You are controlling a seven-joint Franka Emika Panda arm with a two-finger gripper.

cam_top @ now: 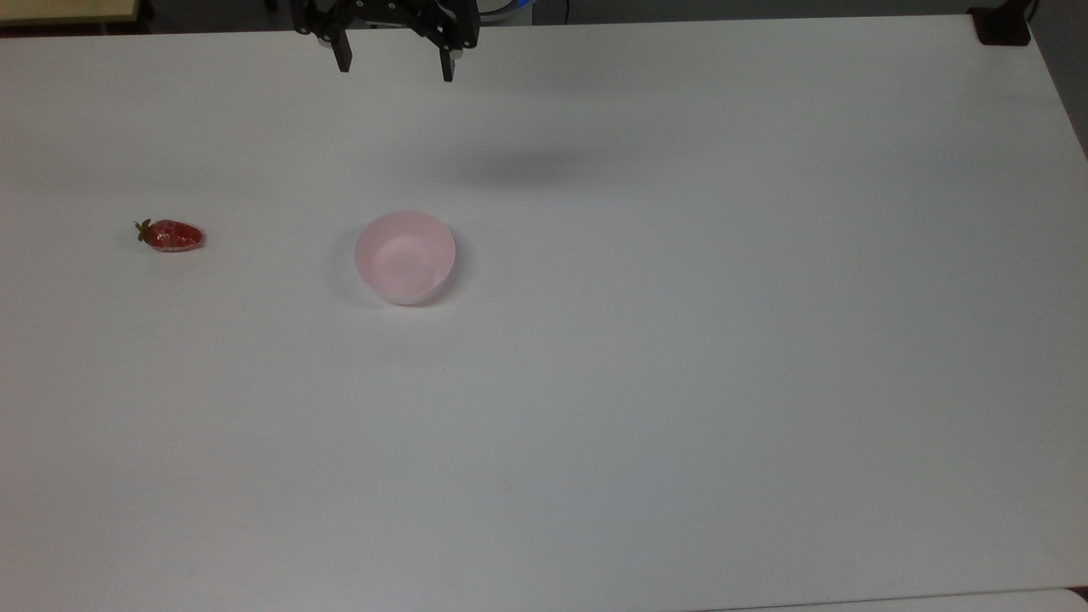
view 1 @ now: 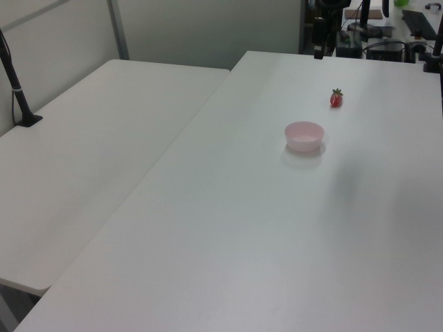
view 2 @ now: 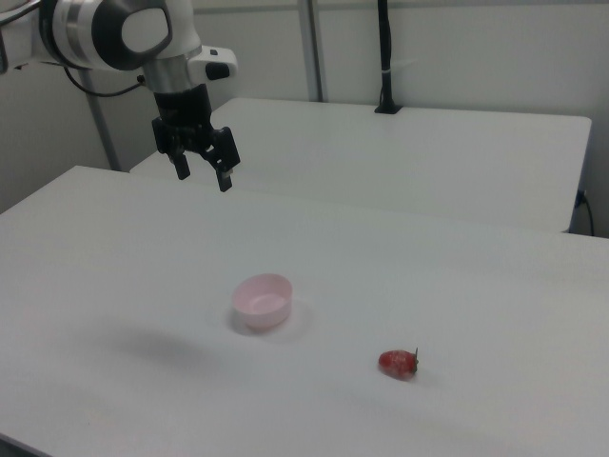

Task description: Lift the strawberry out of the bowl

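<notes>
Your gripper (cam_top: 393, 66) hangs high at the top view's upper edge, fingers (view 2: 225, 180) apart and empty. You have one strawberry (cam_top: 170, 235), one bowl (cam_top: 405, 257), well apart on the table (cam_top: 680, 340).

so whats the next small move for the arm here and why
Probably none beyond holding clear. The strawberry lies on the table, apart from the bowl, which holds nothing, and the gripper hangs open and empty high above the table's far edge in the top view, so no pick is under way.
</notes>
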